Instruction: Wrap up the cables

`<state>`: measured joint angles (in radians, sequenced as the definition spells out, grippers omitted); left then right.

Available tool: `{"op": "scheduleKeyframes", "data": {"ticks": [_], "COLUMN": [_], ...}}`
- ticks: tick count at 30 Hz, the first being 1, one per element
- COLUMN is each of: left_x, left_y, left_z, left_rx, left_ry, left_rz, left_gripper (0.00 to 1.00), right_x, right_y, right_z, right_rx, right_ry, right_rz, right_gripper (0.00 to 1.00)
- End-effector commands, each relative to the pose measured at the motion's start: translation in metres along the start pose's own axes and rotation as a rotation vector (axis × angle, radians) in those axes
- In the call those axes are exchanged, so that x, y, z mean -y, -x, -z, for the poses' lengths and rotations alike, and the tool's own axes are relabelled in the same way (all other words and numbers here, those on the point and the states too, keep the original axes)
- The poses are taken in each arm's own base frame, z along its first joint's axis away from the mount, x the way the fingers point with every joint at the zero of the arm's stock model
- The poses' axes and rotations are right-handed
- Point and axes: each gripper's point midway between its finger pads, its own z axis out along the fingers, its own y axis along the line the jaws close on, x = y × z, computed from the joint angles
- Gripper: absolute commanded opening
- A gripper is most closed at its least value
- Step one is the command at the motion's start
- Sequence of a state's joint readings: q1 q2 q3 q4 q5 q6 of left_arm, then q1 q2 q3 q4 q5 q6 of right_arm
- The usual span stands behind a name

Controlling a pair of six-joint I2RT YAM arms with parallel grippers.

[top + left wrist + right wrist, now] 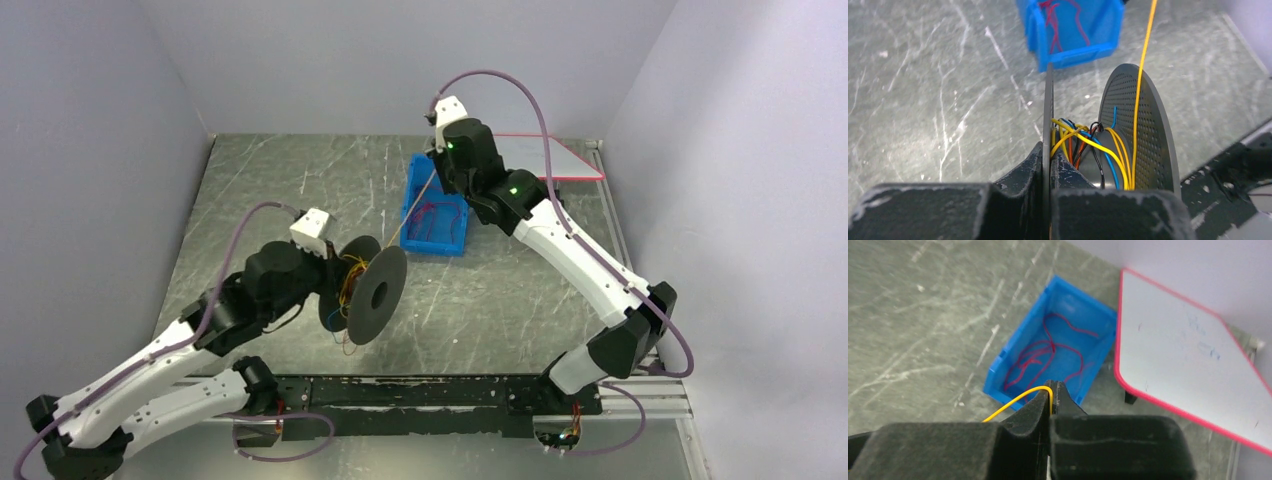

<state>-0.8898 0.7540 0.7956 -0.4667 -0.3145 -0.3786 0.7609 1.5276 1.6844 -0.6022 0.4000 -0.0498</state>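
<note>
Left gripper (pixel 1048 167) clamping near flange of dark grey spool (pixel 1148 125), keeping flanges upright, probably so wire can be fed into gap between them. Yellow cable (pixel 1140 75) stretching taut from hub toward far right, ending at right gripper (pixel 1050 397), whose jaws are pinching it shut above blue bin (pixel 1078 56). Tension likely serving to keep turns snug. Yellow, orange, blue and black wires sitting wound on hub. Red cables (pixel 1050 344) lying loose in bin, seemingly waiting their turn.
</note>
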Motion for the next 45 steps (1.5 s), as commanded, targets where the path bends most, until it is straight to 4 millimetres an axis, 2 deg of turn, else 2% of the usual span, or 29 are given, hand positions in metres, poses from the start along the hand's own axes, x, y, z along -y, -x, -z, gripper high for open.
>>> {"op": "scheduleKeyframes", "data": {"ticks": [1, 5, 10, 16, 22, 28, 36, 39, 45], "left_x": [0.031, 0.048, 0.059, 0.057, 0.056, 0.051, 0.035, 0.034, 0.028], "left_y": [0.037, 0.064, 0.097, 0.138, 0.169, 0.185, 0.192, 0.196, 0.197], "left_z": [0.039, 0.065, 0.091, 0.111, 0.118, 0.108, 0.079, 0.073, 0.056], "left_rx": [0.086, 0.163, 0.261, 0.414, 0.518, 0.554, 0.581, 0.591, 0.594], "left_ry": [-0.207, -0.320, -0.384, -0.376, -0.364, -0.311, -0.167, -0.150, -0.088], "left_rz": [-0.064, -0.081, -0.055, 0.045, 0.170, 0.272, 0.376, 0.414, 0.483], "left_gripper": [0.07, 0.07, 0.07, 0.07, 0.07, 0.07, 0.07, 0.07, 0.07], "right_x": [0.026, 0.033, 0.029, -0.006, -0.048, -0.097, -0.164, -0.186, -0.217], "right_y": [-0.009, -0.051, -0.096, -0.144, -0.188, -0.219, -0.254, -0.258, -0.249], "right_z": [-0.003, -0.011, -0.015, -0.009, 0.006, 0.029, 0.053, 0.058, 0.063], "right_rx": [0.051, 0.012, -0.020, -0.058, -0.082, -0.069, -0.082, -0.092, -0.070], "right_ry": [-0.013, -0.002, 0.036, 0.179, 0.375, 0.496, 0.596, 0.624, 0.626], "right_rz": [-0.161, -0.265, -0.374, -0.457, -0.483, -0.463, -0.479, -0.456, -0.416], "right_gripper": [0.00, 0.00, 0.00, 0.00, 0.00, 0.00, 0.00, 0.00, 0.00]}}
